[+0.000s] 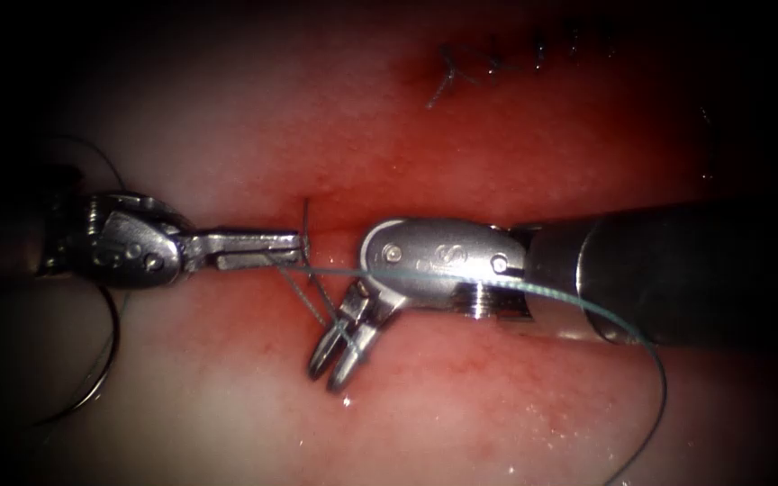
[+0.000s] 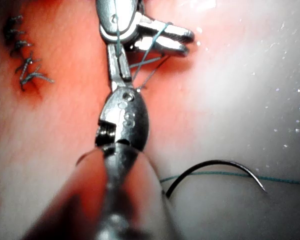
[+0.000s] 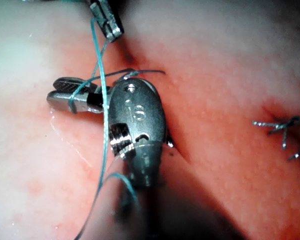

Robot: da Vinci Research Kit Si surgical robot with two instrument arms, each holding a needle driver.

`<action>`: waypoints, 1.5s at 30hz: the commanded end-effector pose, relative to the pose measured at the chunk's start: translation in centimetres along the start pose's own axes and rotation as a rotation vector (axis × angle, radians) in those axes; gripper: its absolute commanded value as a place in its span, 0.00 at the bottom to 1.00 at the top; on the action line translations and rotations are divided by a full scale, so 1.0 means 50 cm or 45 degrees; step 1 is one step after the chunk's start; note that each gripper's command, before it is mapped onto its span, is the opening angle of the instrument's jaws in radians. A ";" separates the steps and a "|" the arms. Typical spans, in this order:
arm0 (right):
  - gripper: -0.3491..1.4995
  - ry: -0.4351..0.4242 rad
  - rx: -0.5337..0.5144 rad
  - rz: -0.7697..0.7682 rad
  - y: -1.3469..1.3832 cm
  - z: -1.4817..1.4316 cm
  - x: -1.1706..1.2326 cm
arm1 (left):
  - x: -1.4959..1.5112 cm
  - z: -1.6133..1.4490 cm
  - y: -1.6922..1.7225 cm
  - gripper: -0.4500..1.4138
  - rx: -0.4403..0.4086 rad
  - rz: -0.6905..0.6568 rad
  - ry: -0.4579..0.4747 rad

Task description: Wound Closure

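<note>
Left gripper [image 1: 294,245] is closed on the thread [image 1: 533,288] at the cut [image 1: 335,220]; right gripper [image 1: 339,355] hangs slightly parted, thread looped around it, holding nothing. Needle [image 2: 215,172] lies free on the tissue [image 1: 227,108], left of the cut. Apparently knot-tying; tightening needs steady tension.

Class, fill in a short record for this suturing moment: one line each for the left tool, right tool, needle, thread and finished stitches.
Left tool: jaws shut on the thread at the cut.
Right tool: jaws slightly apart, holding nothing; thread is looped around it.
Needle: free, lying on the pale tissue, not in it, left of the cut.
Thread: teal, running from the left tool across the right tool's wrist.
Finished stitches: dark row further along the cut.
</note>
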 end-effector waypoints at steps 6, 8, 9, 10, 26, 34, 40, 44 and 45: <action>0.65 -0.092 0.010 -0.037 0.0014 0.0024 0.0002 | -0.0006 -0.0002 0.0009 0.00 -0.001 0.002 -0.008; 0.66 -0.133 0.019 -0.043 0.0015 0.0028 0.0001 | -0.0005 -0.0005 0.0013 0.00 -0.005 0.003 -0.012; 0.66 -0.167 0.030 -0.044 0.0015 0.0030 -0.0001 | -0.0005 -0.0006 0.0015 0.00 -0.009 0.004 -0.014; 0.66 -0.189 0.038 -0.053 0.0016 0.0032 -0.0002 | -0.0005 -0.0007 0.0017 0.00 -0.008 0.004 -0.017; 0.55 -0.494 0.137 -0.125 0.0009 0.0055 -0.0027 | -0.0007 -0.0007 0.0032 0.00 -0.018 -0.011 -0.027; 0.00 -0.552 0.177 -0.127 0.0003 0.0050 -0.0028 | 0.0000 -0.0003 0.0050 0.00 -0.030 -0.023 -0.033; 0.00 -0.536 0.179 -0.128 0.0003 0.0050 -0.0028 | 0.0010 -0.0004 0.0063 0.00 -0.036 -0.022 -0.033; 0.00 -0.454 0.161 -0.129 0.0010 0.0046 -0.0022 | 0.0018 -0.0003 0.0085 0.00 -0.048 -0.024 -0.041; 0.00 -0.424 0.157 -0.137 0.0013 0.0043 -0.0018 | 0.0019 -0.0002 0.0091 0.00 -0.051 -0.022 -0.046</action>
